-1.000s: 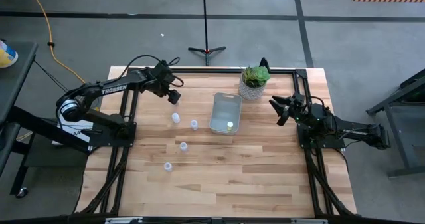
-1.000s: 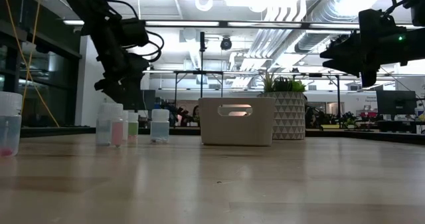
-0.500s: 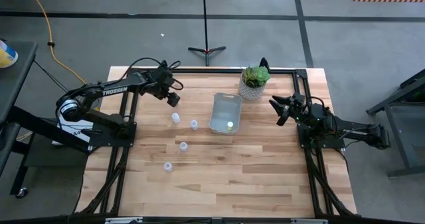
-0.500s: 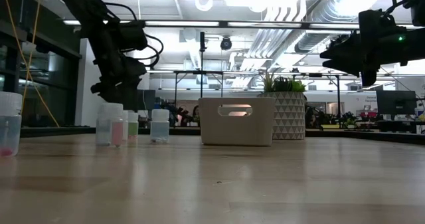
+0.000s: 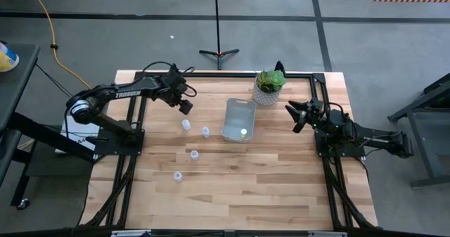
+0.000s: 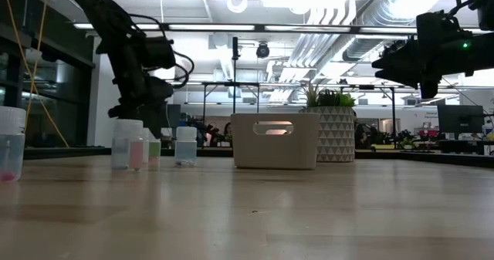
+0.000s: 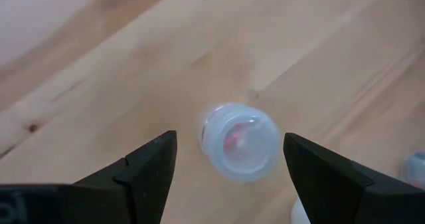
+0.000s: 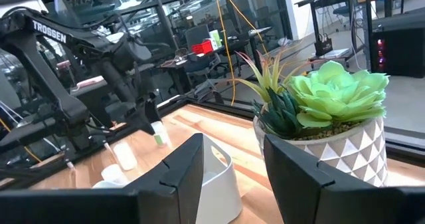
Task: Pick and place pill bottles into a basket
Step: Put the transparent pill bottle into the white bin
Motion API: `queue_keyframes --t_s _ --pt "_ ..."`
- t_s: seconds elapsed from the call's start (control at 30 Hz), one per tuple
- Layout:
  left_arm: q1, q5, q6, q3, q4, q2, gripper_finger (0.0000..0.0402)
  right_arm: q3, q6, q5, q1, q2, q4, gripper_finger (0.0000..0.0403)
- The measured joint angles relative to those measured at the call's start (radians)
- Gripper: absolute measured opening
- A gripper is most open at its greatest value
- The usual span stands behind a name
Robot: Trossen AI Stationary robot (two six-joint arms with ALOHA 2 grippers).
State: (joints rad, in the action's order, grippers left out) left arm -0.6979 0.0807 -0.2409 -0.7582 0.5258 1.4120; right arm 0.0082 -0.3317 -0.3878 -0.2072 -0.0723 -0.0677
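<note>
Table: wood top, wide bare stretch on the near side of the basket, nothing on it there.

Basket sits abt mid-table, long axis running front-to-back, open side up. One bottle inside at its near end. Plant pot just beside basket's far-right corner, apart from it.

L arm reaches in from the basket's left; left gripper hovers above the bottle nearest it, left of the basket. Jaws spread wide, nothing held; wrist view looks straight down on that bottle, upright, cap up, sitting between the fingers w/ clear gaps both sides.

Right gripper waits right of the basket, raised, fingers parted, empty.

Other bottles, all upright, left of basket w/ room between them: one close to its left wall, one nearer the front, one further front still. Low view: bottles overlap in a cluster, hard to separate; one at the frame edge is cut off.
</note>
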Motion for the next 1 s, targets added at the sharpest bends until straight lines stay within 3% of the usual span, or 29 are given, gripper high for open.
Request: queue_keyframes --t_s 0.53,1.0 --pt "0.006 0.006 0.047 0.001 -0.055 0.029 0.0305 0.000 -0.003 0.000 0.000 0.000 0.000 0.0149" --pt "0.005 0.006 0.060 -0.002 -0.057 0.030 0.0175 0.000 0.000 0.000 0.000 0.000 0.000 0.0149"
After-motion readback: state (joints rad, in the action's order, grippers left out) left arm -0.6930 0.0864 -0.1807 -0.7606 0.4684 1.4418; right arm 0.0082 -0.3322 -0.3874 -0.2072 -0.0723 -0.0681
